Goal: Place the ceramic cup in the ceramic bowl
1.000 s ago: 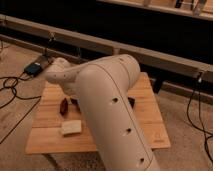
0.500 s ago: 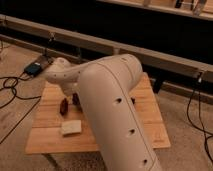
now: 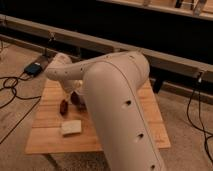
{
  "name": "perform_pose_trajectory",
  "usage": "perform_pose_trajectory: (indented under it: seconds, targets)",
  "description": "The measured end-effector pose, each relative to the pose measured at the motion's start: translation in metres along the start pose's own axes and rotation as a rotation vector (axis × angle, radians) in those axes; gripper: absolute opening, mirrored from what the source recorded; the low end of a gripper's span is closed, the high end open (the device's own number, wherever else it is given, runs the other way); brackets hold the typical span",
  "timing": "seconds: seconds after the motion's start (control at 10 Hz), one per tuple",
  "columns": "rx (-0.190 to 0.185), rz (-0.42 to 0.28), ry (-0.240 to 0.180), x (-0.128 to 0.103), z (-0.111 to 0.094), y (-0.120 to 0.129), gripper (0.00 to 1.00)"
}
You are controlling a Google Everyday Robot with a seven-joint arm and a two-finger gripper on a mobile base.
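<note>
Your view is dominated by the robot's large white arm (image 3: 117,100), which sweeps from the lower right of the frame up and across to the upper left, then bends down toward the wooden bench (image 3: 50,137). The end effector (image 3: 70,92) sits at the left-centre of the frame, below the arm's wrist and low over the bench top; how it stands, and whether it has hold of anything, you cannot tell from here. Just beside it, slightly right, a dark rounded shape is likely the ceramic bowl (image 3: 76,98), mostly hidden by the arm. The ceramic cup does not show anywhere on the visible bench; it may be behind the arm or at the end effector, but neither can be confirmed. To the left of the bowl lies a small reddish-brown lump (image 3: 63,106), and nearer the bottom of the frame a pale flat item (image 3: 71,128) rests on the wood. Judging by the pose, you are in the reach or placement step close to the bowl. Before any release, confirm the cup is centred above the bowl, and watch that the lump beside it is not nudged.
</note>
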Motion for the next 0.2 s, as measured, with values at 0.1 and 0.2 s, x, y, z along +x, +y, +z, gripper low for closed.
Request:
perform_pose_trajectory:
  seconds: [0.1, 0.2]
  targets:
    - [-0.002, 0.009, -0.008, -0.0003, -0.0038, -0.0032, 0.8]
    - [-0.001, 0.01, -0.006, 0.0006, -0.0025, -0.0044, 0.8]
